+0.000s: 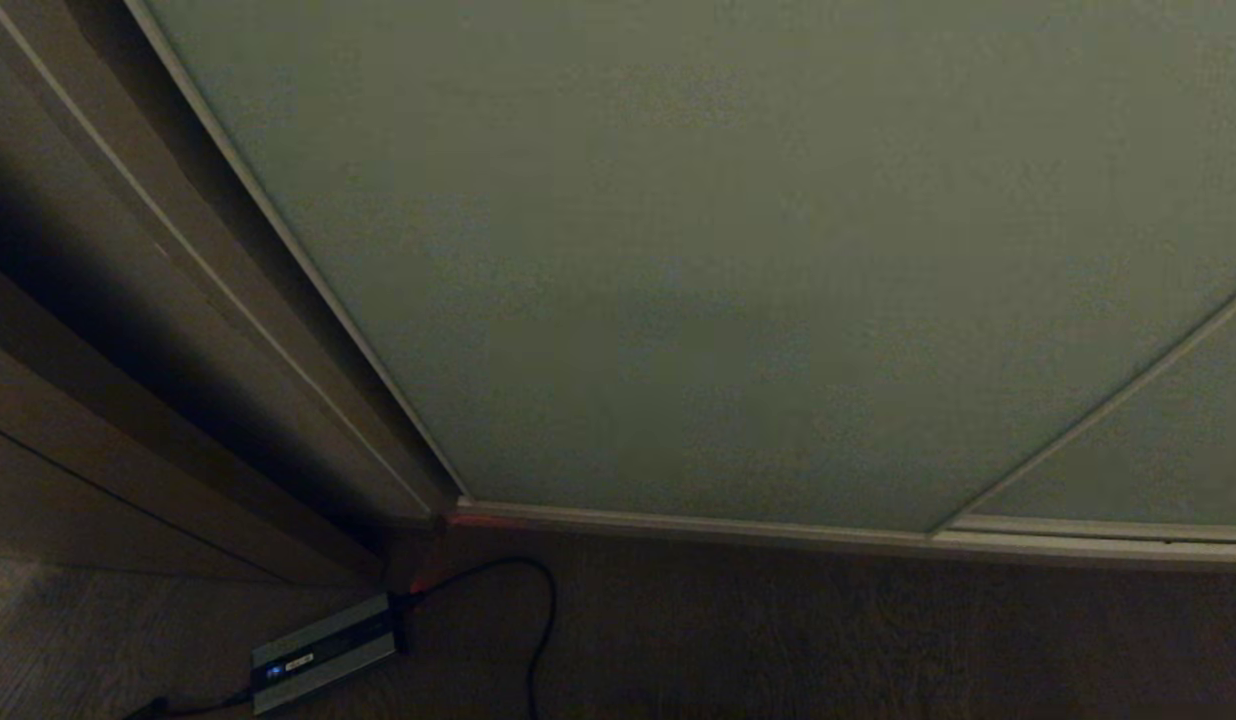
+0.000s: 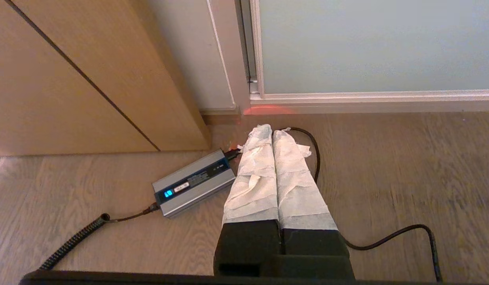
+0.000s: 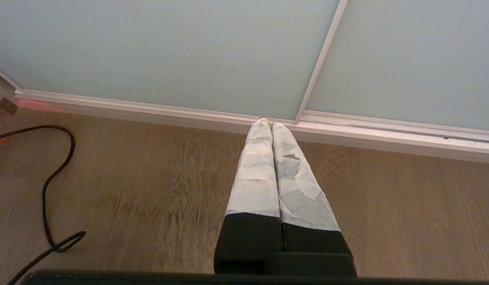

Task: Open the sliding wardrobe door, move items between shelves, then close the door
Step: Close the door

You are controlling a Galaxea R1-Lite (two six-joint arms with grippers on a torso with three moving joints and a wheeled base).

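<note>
The sliding wardrobe door (image 1: 738, 260), a wide pale grey-green panel with a thin cream frame strip, stands closed and fills most of the head view. It also shows as the sliding wardrobe door (image 2: 371, 43) and the sliding wardrobe door (image 3: 169, 47). A second panel (image 3: 406, 59) overlaps it at the right. My left gripper (image 2: 271, 130) hangs shut over the wooden floor near the door's left edge, its white-wrapped fingers pressed together with nothing between them. My right gripper (image 3: 267, 123) is shut and empty too, pointing at the door's bottom rail. The items and the shelves are hidden behind the door.
A grey power brick (image 2: 195, 183) with a blue light lies on the floor beside the left gripper, also seen as the power brick (image 1: 323, 650). Its black cable (image 2: 391, 237) loops across the floor (image 3: 149, 190). Brown wooden panels (image 2: 70, 79) stand at the left.
</note>
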